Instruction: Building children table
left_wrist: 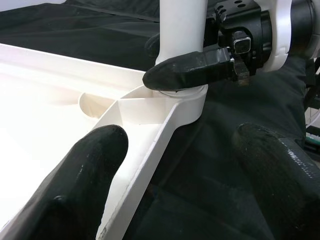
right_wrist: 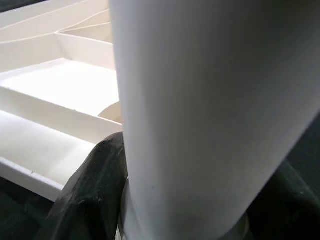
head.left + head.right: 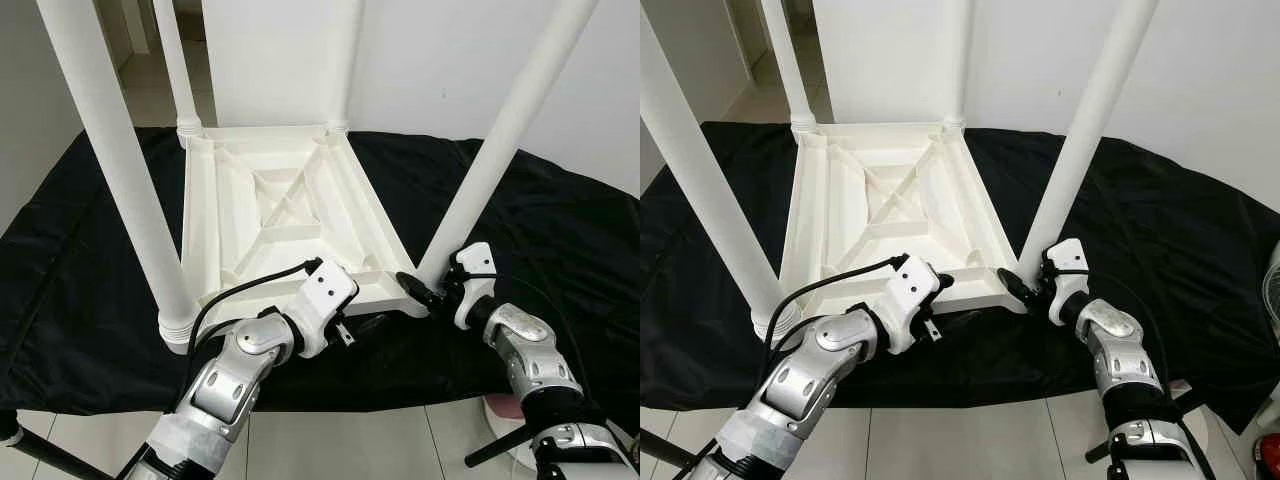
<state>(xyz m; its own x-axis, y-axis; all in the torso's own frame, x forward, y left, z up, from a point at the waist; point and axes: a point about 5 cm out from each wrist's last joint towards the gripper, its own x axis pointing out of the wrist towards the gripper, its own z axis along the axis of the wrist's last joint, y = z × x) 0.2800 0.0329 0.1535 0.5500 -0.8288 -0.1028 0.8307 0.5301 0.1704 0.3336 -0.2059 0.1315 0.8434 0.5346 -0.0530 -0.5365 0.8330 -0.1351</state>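
A white plastic children's table (image 3: 280, 210) lies upside down on a black cloth, its legs pointing up. My right gripper (image 3: 425, 290) is shut on the base of the near right leg (image 3: 490, 150), where it meets the corner socket (image 1: 187, 97); one black finger (image 1: 190, 70) presses on the leg. My left gripper (image 1: 182, 145) is open and straddles the near rim (image 1: 145, 160) of the tabletop. One of its fingers is over the ribbed underside and the other over the cloth. The near left leg (image 3: 130, 180) stands in its corner.
The black cloth (image 3: 560, 230) covers a low platform with its front edge just below my arms. The far right leg stands against the white wall. Tiled floor (image 3: 350, 440) lies in front. A fan (image 3: 1270, 290) stands at the right.
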